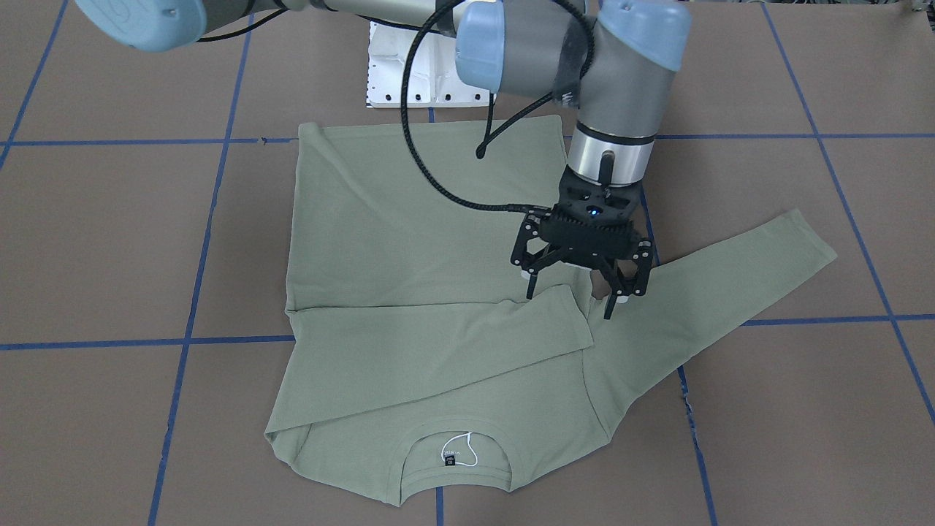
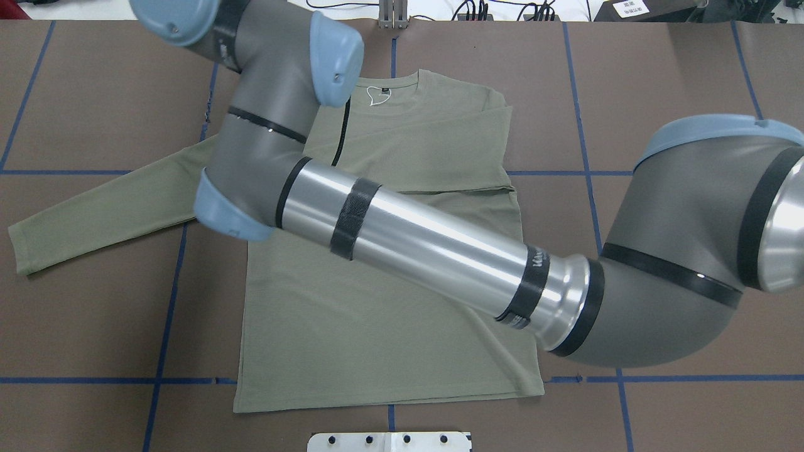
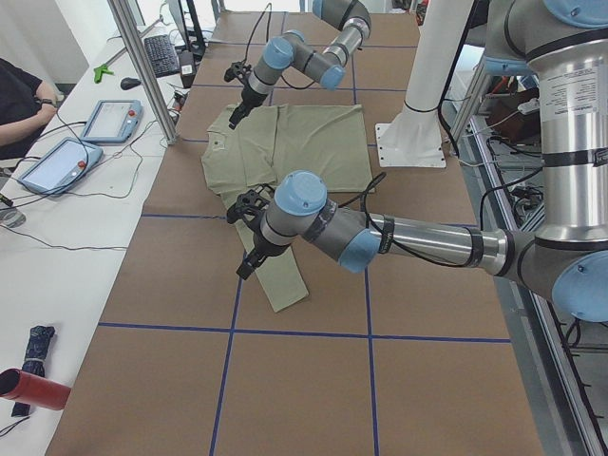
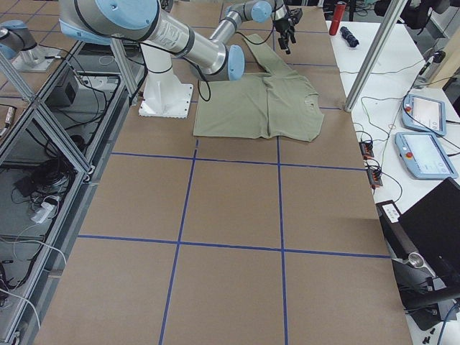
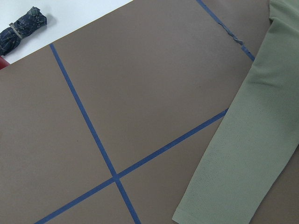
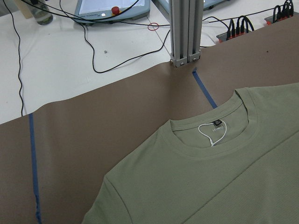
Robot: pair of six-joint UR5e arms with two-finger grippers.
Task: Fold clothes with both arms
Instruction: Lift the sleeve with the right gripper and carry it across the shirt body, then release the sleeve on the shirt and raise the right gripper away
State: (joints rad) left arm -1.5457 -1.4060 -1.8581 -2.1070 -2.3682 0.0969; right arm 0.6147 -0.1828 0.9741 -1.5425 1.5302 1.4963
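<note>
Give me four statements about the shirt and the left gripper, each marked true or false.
1. One sleeve is folded across the body of the shirt. True.
2. The left gripper is shut on a cuff. False: it is open and holds nothing, in the air near the end of the other sleeve, whose cuff lies free.
3. The collar lies nearest the white base plate. False: the hem is nearest it and the collar is at the far end.
4. The other sleeve lies stretched out on the table. True.
</note>
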